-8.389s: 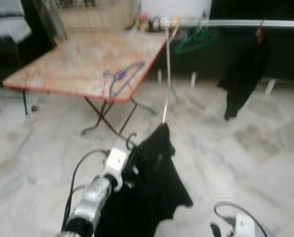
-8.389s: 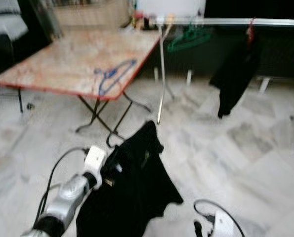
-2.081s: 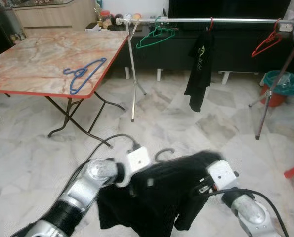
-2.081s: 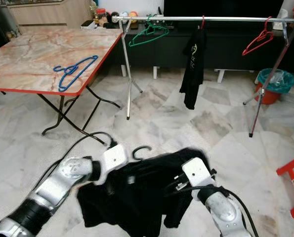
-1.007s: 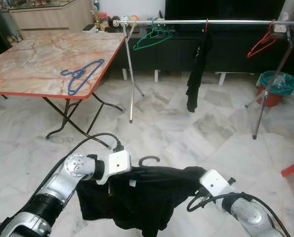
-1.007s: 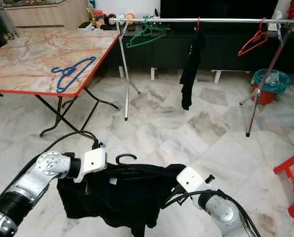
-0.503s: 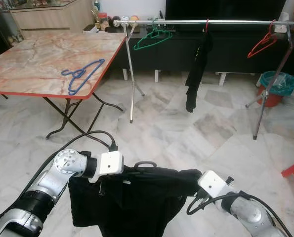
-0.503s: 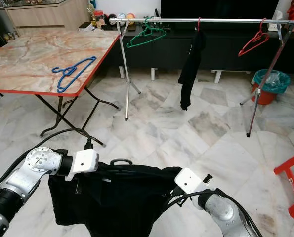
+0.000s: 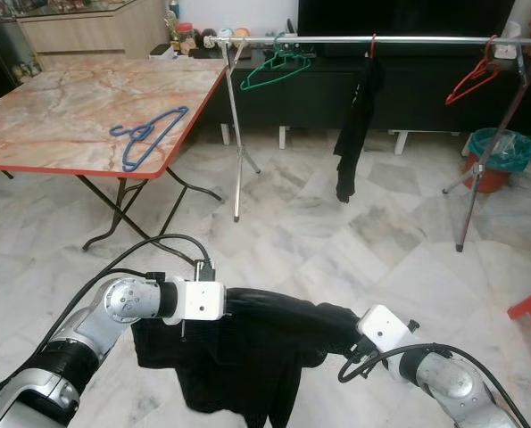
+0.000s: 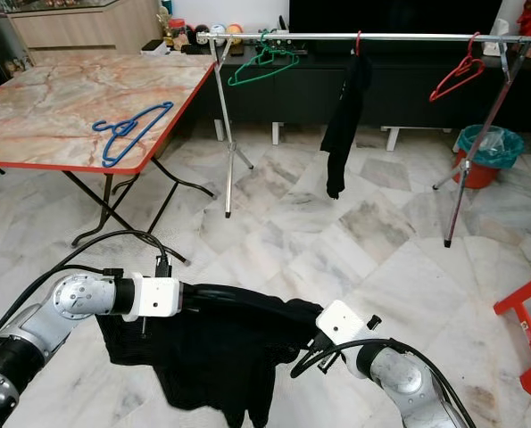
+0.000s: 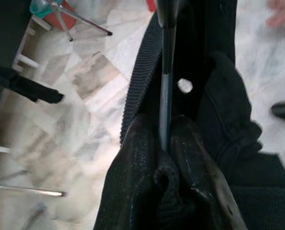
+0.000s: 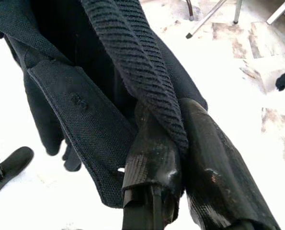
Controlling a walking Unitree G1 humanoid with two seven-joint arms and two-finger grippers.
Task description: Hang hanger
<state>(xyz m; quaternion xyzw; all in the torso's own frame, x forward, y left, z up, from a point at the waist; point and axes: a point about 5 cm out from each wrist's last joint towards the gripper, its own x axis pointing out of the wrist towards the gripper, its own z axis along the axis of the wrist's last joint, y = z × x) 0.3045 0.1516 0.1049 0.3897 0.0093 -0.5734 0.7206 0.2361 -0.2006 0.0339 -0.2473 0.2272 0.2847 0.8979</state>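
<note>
The hanging itself is not yet done. The black garment [image 9: 247, 352] is carried low in front of the robot, stretched between its two arms above the marble floor [image 9: 274, 241], while the clothes rail [image 9: 372, 39] stands well apart at about twelve o'clock. Judging from this, the carry is under way and what remains is to reach the rail, lift the load and hook it on.

The left gripper [image 11: 165, 148] holds the garment near the middle of its top edge. In the left wrist view its fingers are pinched close on a slim dark rod, probably the hanger [image 11: 165, 72] inside the cloth, with ribbed fabric bunched around them. The right gripper [image 12: 173, 143] holds the right end, its fingers closed tight on a ribbed band of the garment.

The garment's long axis runs nearly level from nine o'clock to three o'clock across the robot's front, dipping slightly toward the right arm, and the loose cloth hangs down from that line toward six o'clock. The hanger's hook cannot be made out, so which way it points cannot be told.

On the rail hang a green hanger [image 9: 274, 64], a black shirt [image 9: 354, 125] and a red hanger [image 9: 475, 78]. A blue hanger [image 9: 145, 134] lies on the folding table [image 9: 60, 98] at about ten o'clock.
</note>
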